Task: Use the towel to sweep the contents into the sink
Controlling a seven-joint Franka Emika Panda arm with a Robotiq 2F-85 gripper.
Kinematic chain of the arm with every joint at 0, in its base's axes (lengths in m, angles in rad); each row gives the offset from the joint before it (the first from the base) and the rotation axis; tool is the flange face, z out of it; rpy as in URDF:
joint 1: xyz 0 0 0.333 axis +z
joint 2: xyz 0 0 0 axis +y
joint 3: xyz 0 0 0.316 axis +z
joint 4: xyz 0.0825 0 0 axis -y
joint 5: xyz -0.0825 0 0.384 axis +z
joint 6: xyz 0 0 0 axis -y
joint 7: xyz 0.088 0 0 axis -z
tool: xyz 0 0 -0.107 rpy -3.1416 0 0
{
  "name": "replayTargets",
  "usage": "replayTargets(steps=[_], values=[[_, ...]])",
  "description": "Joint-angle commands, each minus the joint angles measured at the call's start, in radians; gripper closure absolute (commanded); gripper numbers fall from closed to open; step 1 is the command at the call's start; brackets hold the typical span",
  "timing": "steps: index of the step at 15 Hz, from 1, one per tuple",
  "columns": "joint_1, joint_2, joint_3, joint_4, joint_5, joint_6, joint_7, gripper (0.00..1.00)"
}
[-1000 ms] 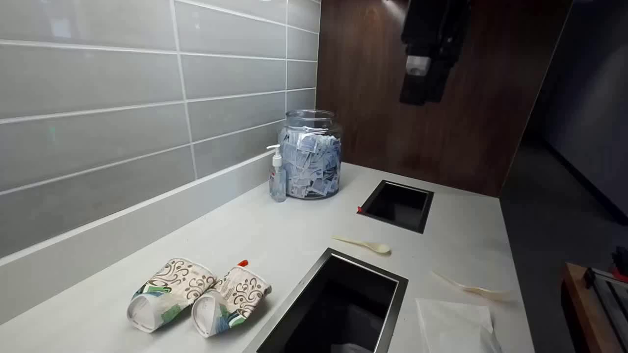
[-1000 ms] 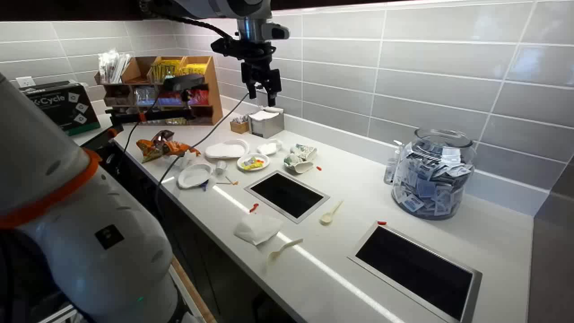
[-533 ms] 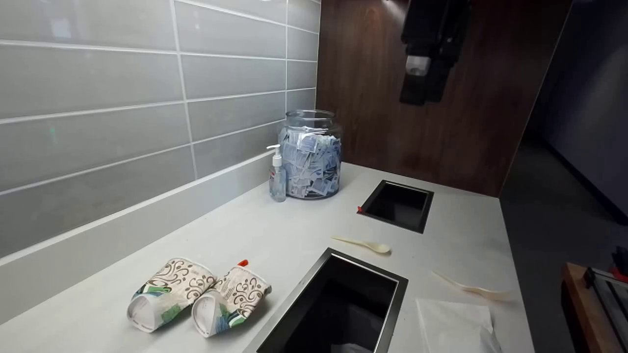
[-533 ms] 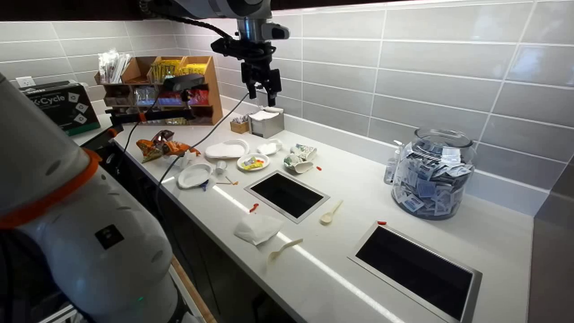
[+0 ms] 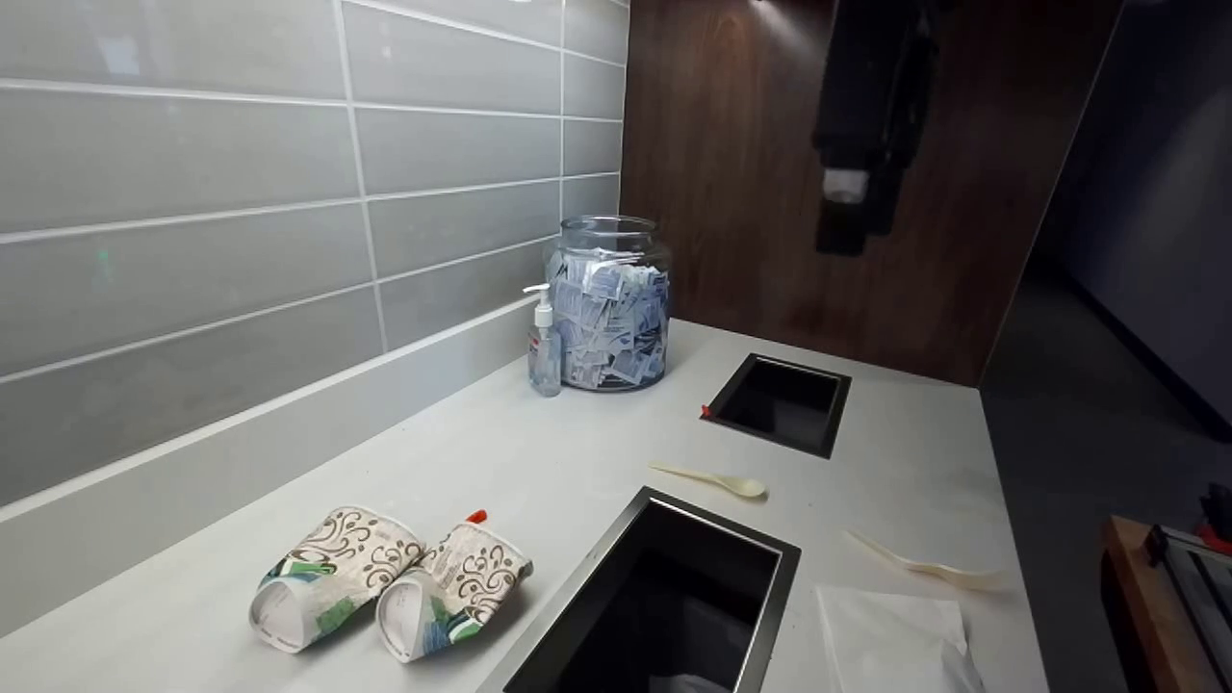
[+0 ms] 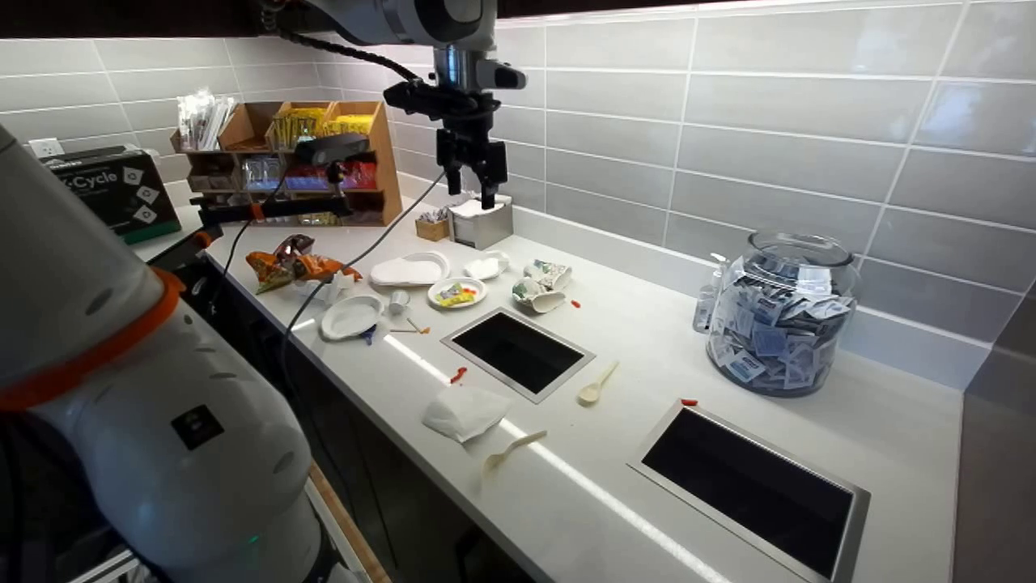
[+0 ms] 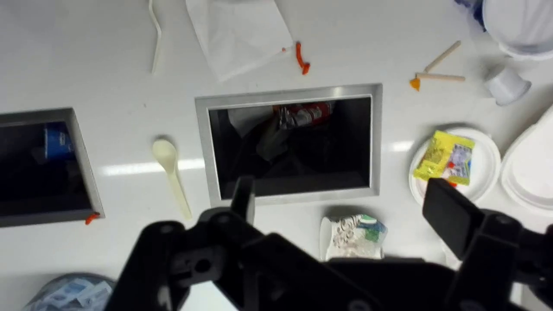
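The towel, a thin whitish cloth [image 7: 242,36], lies flat on the counter beside the sink opening [image 7: 376,142], with a folded edge. It also shows in both exterior views [image 6: 465,413] [image 5: 890,640]. The sink has a metal rim [image 6: 489,372] and some dark-lying wrappers inside. A red piece [image 7: 301,58] lies at the towel's edge. A pale spoon [image 7: 170,168] and a pale fork-like utensil [image 7: 157,39] lie nearby. My gripper [image 6: 472,193] is open and empty, high above the counter, apart from the towel. In the wrist view its fingers [image 7: 339,188] stand wide apart.
Two patterned crumpled cups [image 6: 541,285] lie between sink and wall. A second opening [image 6: 728,530], a large glass jar [image 6: 781,324] and a pump bottle [image 5: 545,351] stand farther along. Plates [image 6: 352,317], wrappers and a napkin holder [image 6: 483,225] are on the opposite side.
My gripper has moved down a little in both exterior views in the last half second, and it stays open. The towel and the other things have not moved.
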Motion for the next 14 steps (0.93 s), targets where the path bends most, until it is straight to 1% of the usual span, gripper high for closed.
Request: replayTargets(steps=[1, 2, 3, 4, 5, 9, 11, 12, 13, 14], values=[[0.008, -0.018, -0.022, -0.073, 0.022, -0.117, 0.012, 0.00], [0.012, -0.028, -0.025, -0.101, 0.025, -0.136, -0.005, 0.00], [0.020, -0.036, -0.025, -0.131, 0.023, -0.124, -0.038, 0.00], [0.029, -0.053, -0.026, -0.181, 0.028, -0.049, -0.082, 0.00], [0.040, -0.062, -0.026, -0.224, 0.033, 0.001, -0.127, 0.00], [0.087, -0.097, -0.029, -0.402, 0.095, 0.259, -0.242, 0.00], [0.113, -0.101, -0.033, -0.471, 0.124, 0.347, -0.294, 0.00], [0.124, -0.100, -0.035, -0.500, 0.136, 0.380, -0.311, 0.00], [0.101, -0.052, -0.026, -0.416, 0.088, 0.314, -0.256, 0.00], [0.106, -0.053, -0.026, -0.434, 0.089, 0.328, -0.260, 0.00]])
